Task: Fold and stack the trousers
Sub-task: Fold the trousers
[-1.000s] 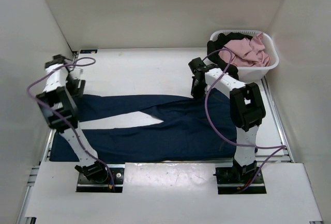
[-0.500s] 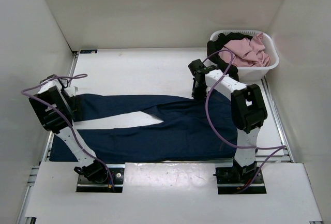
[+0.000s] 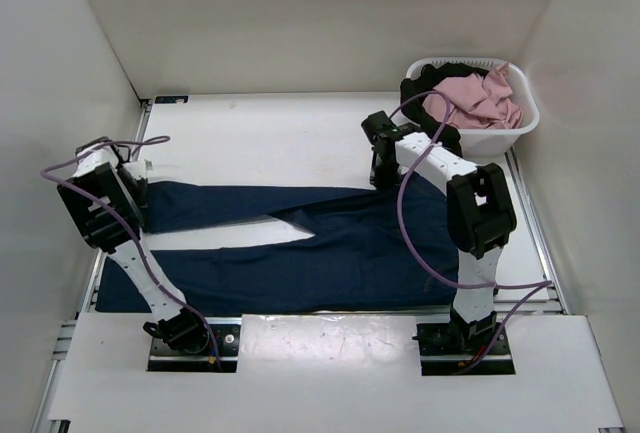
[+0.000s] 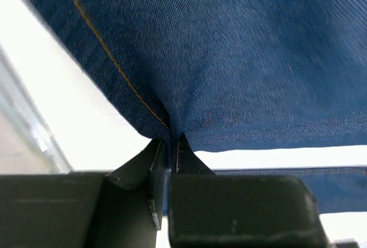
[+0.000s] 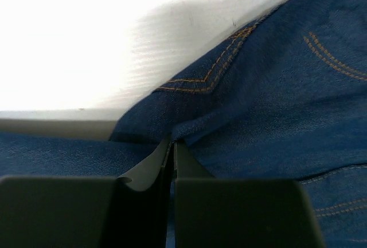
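Note:
The trousers [image 3: 340, 243] are dark navy jeans lying flat across the table, legs to the left and waist to the right. My left gripper [image 3: 138, 198] is at the cuff end of the far leg. In the left wrist view the left gripper [image 4: 171, 145] is shut on the edge of the trousers [image 4: 229, 59] near an orange seam. My right gripper [image 3: 380, 181] is at the far edge of the waist. The right wrist view shows that gripper [image 5: 172, 145] shut on a fold of the trousers [image 5: 275, 99] beside a stitched pocket.
A white basket [image 3: 522, 128] stands at the back right, holding a pink garment [image 3: 478, 98] and a black garment [image 3: 425, 85]. White walls close in the left, right and back. The white table [image 3: 260, 133] shows beyond the jeans.
My left arm has drawn back and down to the far leg's cuff, and its jaws have closed on the denim. The right arm and its grip have stayed the same.

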Robot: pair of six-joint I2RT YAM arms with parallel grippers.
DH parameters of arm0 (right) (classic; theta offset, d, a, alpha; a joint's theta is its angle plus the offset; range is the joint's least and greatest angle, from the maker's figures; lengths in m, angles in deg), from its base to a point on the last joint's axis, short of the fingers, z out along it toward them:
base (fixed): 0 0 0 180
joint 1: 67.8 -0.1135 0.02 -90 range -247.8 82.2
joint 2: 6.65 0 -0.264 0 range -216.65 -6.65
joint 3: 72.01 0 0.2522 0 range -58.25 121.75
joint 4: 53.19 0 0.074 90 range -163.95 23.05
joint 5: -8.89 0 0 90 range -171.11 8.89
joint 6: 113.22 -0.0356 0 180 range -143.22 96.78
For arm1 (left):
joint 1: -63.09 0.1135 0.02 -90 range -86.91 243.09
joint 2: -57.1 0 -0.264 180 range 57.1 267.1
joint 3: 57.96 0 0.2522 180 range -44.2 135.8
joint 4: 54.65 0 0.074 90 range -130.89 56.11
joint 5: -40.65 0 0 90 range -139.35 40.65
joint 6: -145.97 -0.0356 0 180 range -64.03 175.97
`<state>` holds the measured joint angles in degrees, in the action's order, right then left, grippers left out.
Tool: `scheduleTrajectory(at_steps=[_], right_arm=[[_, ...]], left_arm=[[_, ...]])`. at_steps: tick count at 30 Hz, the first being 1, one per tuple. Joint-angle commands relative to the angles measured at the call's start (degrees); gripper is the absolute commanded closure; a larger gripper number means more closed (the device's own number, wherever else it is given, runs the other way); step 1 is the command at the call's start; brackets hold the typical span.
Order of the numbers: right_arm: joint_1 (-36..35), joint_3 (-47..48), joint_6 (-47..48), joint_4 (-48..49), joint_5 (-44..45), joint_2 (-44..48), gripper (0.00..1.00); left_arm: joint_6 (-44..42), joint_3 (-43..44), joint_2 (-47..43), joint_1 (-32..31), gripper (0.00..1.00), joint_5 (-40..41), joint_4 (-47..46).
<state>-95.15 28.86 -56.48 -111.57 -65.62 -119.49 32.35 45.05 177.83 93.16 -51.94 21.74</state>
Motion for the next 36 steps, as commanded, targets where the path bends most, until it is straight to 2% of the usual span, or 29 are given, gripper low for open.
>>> scheduleTrajectory(at_steps=[1,4,6,10,11,14,18,21,22,25,27,30,31,33,34,36], right_arm=[[0.5,4.8,1.3,-3.3,4.5,3.3,1.0],[-0.1,1.9,1.9,-4.6,6.2,7.7,1.0],[-1.0,-0.5,2.4,-4.6,6.9,12.4,1.0],[-6.5,-7.7,-0.1,-7.2,8.3,20.4,1.0],[-7.5,-9.3,-0.8,-8.6,8.9,23.2,1.0],[-11.7,-17.0,-4.4,-10.0,6.4,28.3,1.0],[-17.2,-28.8,-9.6,-10.0,1.2,33.7,0.84],[-21.7,-38.6,-16.4,-10.6,-0.5,38.6,0.64],[-21.7,-40.7,-18.2,-11.1,-2.1,42.1,0.54],[-22.2,-44.1,-23.8,-12.5,-2.8,51.4,0.39],[-22.2,-42.7,-28.3,-15.6,2.8,55.8,0.32],[-22.2,-37.8,-37.7,-25.4,10.9,62.5,0.28],[-22.2,-36.8,-40.6,-31.0,16.0,64.4,0.28],[-21.7,-35.5,-49.4,-36.4,20.3,65.6,0.31],[-21.7,-35.5,-51.5,-39.6,21.9,65.6,0.31],[-21.7,-35.0,-53.5,-40.3,25.5,64.2,0.31]], left_arm=[[-4.7,6.4,-4.4,2.2,0.85,2.0,3.3],[-9.9,7.2,-11.2,5.6,0.85,7.3,7.4],[-13.9,4.6,-14.8,7.5,0.85,9.5,10.0],[-19.2,-7.0,-24.1,12.5,0.85,16.8,10.6],[-20.0,-12.6,-27.5,13.2,0.85,18.0,9.6],[-23.5,-22.2,-32.7,16.2,0.85,22.1,4.8],[-25.9,-30.4,-34.1,20.8,0.85,26.4,-2.9],[-26.6,-32.6,-33.5,22.8,0.85,26.4,-5.0],[-26.6,-32.6,-33.5,22.8,0.85,26.4,-5.0],[-26.6,-32.6,-32.9,22.8,0.85,25.2,-5.0],[-26.6,-32.6,-32.9,22.8,0.85,24.7,-5.0],[-26.6,-32.6,-32.9,22.8,0.85,24.7,-5.0],[-26.6,-32.6,-32.9,22.8,0.85,24.1,-5.0],[-26.6,-32.6,-32.3,22.8,0.85,23.6,-5.0],[-26.6,-32.6,-32.3,22.8,0.85,23.6,-5.0],[-26.6,-33.2,-31.7,22.8,0.85,23.6,-5.0]])
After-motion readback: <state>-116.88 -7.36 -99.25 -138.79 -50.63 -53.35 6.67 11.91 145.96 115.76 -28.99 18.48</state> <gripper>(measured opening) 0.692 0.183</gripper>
